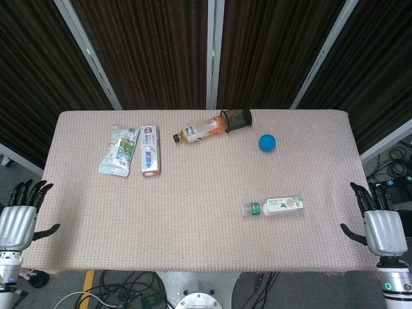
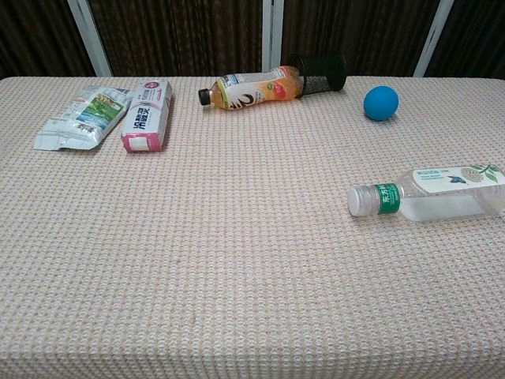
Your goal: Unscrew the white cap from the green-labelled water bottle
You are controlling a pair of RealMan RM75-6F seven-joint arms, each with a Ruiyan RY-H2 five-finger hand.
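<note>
My left hand (image 1: 18,222) and right hand (image 1: 382,228) hang off the tabletop's (image 1: 193,212) bottom corners, fingers wide, holding nothing. The water bottle (image 1: 275,206) lies lower right, white cap (image 2: 360,200) on, pointing left.

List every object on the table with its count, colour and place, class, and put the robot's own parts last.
clear plastic water bottle with green label: 1, lying on its side, front right
white screw cap: 1, on that bottle, pointing left
orange drink bottle: 1, lying at the back centre
black mesh cup: 1, tipped over, at the orange bottle's base
blue ball: 1, back right
white-green pouch: 1, back left
white-pink box: 1, beside the pouch
left hand: open, off the table's left edge
right hand: open, off the right edge
</note>
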